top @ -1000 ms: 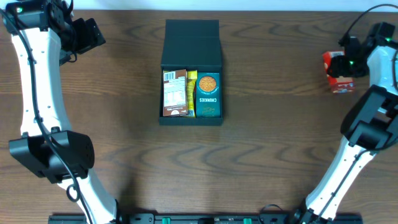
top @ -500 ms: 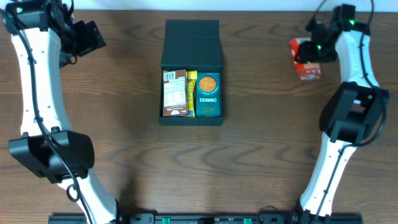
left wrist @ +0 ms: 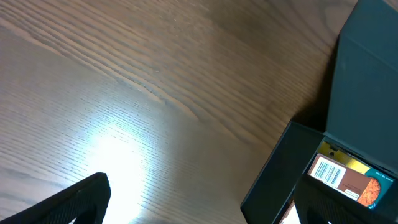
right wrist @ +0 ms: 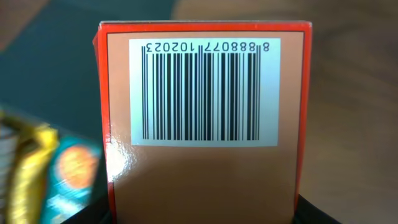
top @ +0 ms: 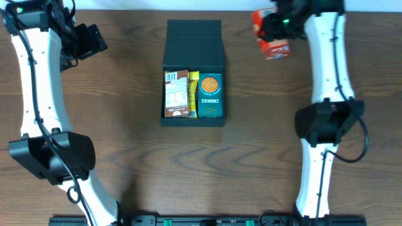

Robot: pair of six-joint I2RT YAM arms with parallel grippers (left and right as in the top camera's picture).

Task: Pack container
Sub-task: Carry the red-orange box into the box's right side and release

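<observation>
Overhead | right arm (top: 326, 63) stretched far, right end effector (top: 271, 30) clamping red carton (top: 275, 49) | left end effector (top: 94, 39) spread wide, empty

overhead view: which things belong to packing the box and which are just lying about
In the job:
- dark teal-black cardboard box with flap lid, open
- brown barcode packet, yellow packet and teal printed packet inside it
- small red snack carton, held in the right tool

Lying about:
- nothing loose; only the brown wooden table and the open left tool, holding nothing
</observation>
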